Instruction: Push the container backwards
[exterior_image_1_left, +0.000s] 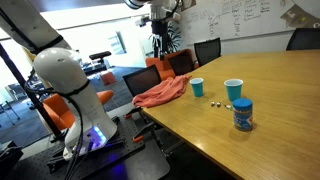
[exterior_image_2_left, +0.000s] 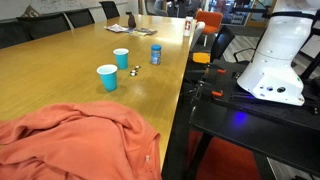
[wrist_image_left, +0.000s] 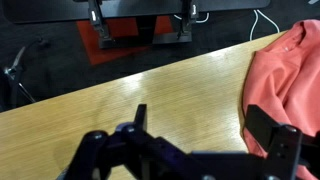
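The container (exterior_image_1_left: 242, 114) is a short blue canister with a blue lid, upright on the wooden table (exterior_image_1_left: 270, 140) near its front edge. It also shows in an exterior view (exterior_image_2_left: 155, 54), far down the table. My gripper (wrist_image_left: 205, 125) is open and empty in the wrist view, high above bare table, with an orange cloth (wrist_image_left: 285, 70) beside its right finger. In an exterior view the gripper (exterior_image_1_left: 160, 14) hangs high at the top of the picture, far from the container. The container is out of the wrist view.
Two open blue cups (exterior_image_1_left: 196, 87) (exterior_image_1_left: 233, 90) stand near the container, also seen in an exterior view (exterior_image_2_left: 107, 77) (exterior_image_2_left: 121, 57). Small silvery objects (exterior_image_1_left: 216, 101) lie between them. The orange cloth (exterior_image_1_left: 160, 92) drapes over the table corner. Office chairs (exterior_image_1_left: 207, 50) line the table's far side.
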